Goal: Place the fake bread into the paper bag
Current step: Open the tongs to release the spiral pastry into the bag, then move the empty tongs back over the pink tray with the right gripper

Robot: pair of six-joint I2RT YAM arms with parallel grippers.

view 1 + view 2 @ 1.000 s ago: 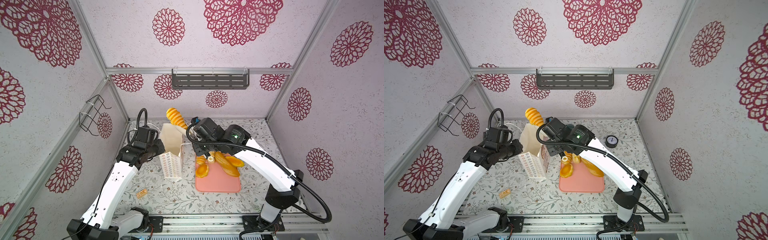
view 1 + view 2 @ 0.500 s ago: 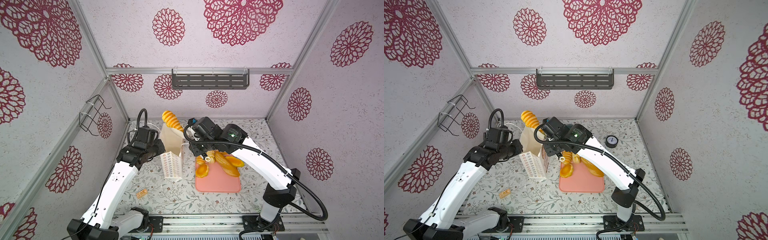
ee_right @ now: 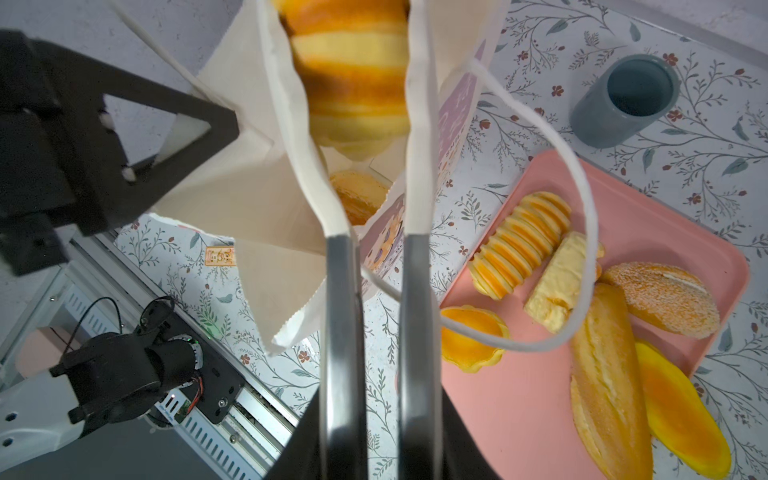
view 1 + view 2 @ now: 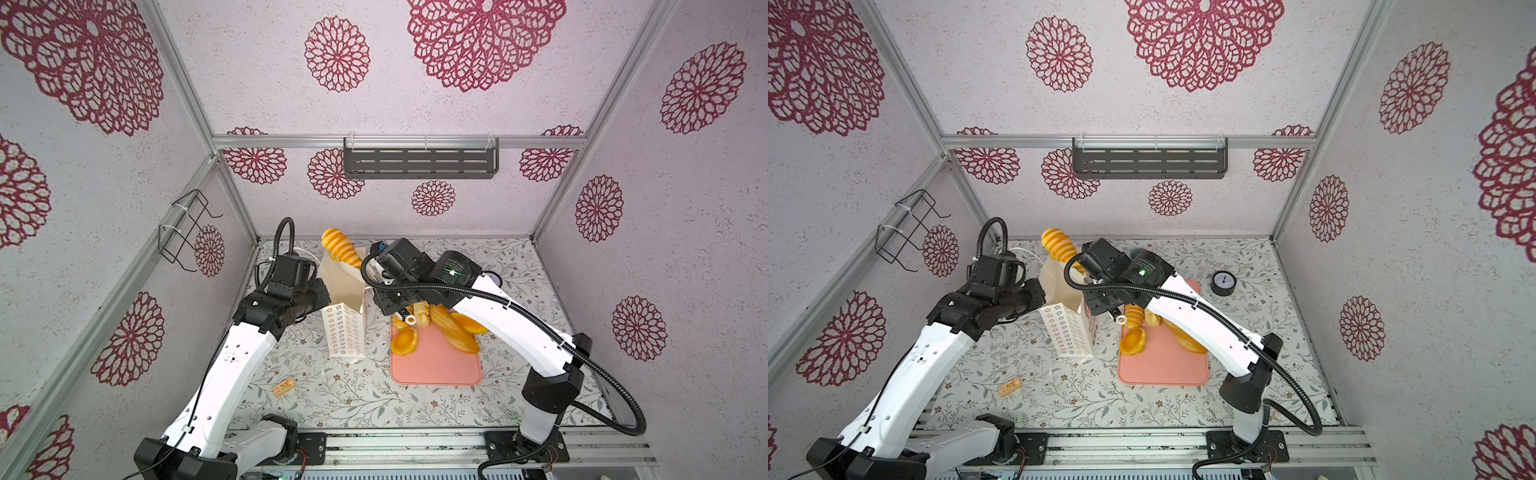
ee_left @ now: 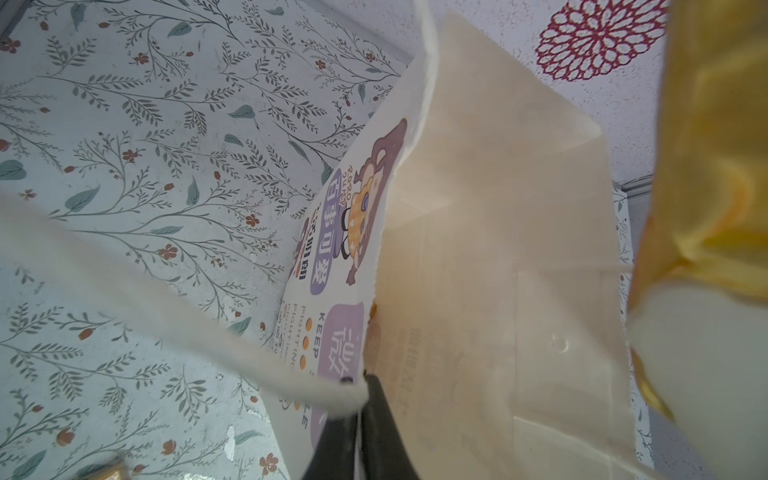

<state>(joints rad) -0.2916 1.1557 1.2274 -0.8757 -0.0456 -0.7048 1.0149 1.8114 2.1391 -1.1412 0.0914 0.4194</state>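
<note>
Because the paper bag is tall, narrow and soft-walled, it stands upright on the table just beside the pink tray, and the left gripper is clamped on the rim of its broad wall. The purpose, as I judge it, is to hold the mouth open and stop the bag tipping while bread goes in from above.

The right gripper reaches across to the mouth with the ridged loaf between its white pads. Both pads bear on the loaf's sides, so the grip reads as closed on it; whether it is easing cannot be told. The loaf is held aslant above the mouth, with neither end inside it yet. An end-down orientation would suit the narrow opening.

One round piece lies at the bottom of the bag. The other fake bread lies on the tray, with a cord handle of the bag standing out in the air nearby. Judgement: the loaf should be released over the centre of the mouth, and the jutting cord may snag the next pick.
</note>
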